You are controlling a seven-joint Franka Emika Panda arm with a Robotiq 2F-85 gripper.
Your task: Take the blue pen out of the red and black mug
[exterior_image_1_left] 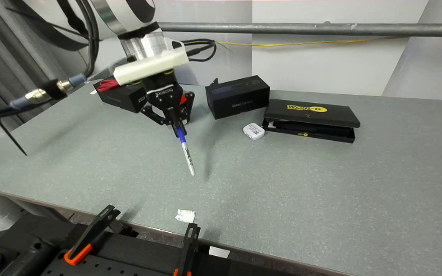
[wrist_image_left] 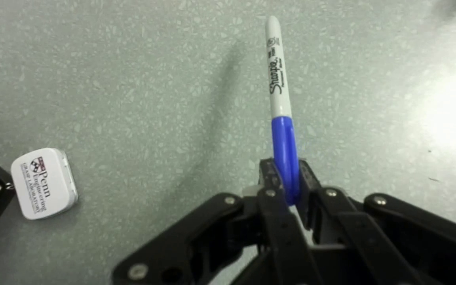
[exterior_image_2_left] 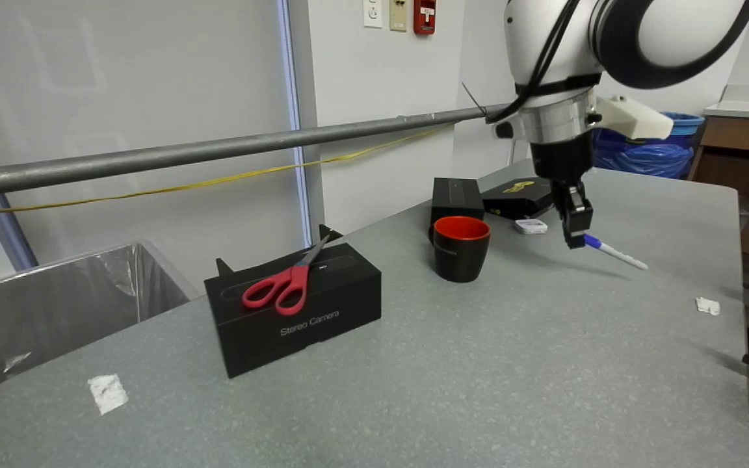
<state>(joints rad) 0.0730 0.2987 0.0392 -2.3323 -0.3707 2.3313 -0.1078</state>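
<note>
Blue pen, capped end pinched between the fingers of the gripper, hangs above the table, outside the mug, and should prove light, stiff and slippery (best grasped mid-barrel).

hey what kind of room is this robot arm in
Likely a robotics lab, perhaps at a university: besides the robot arm, there's a small white case printed "Penn Engineering GRASP Laboratory" and a black box marked "Stereo Camera".
</note>
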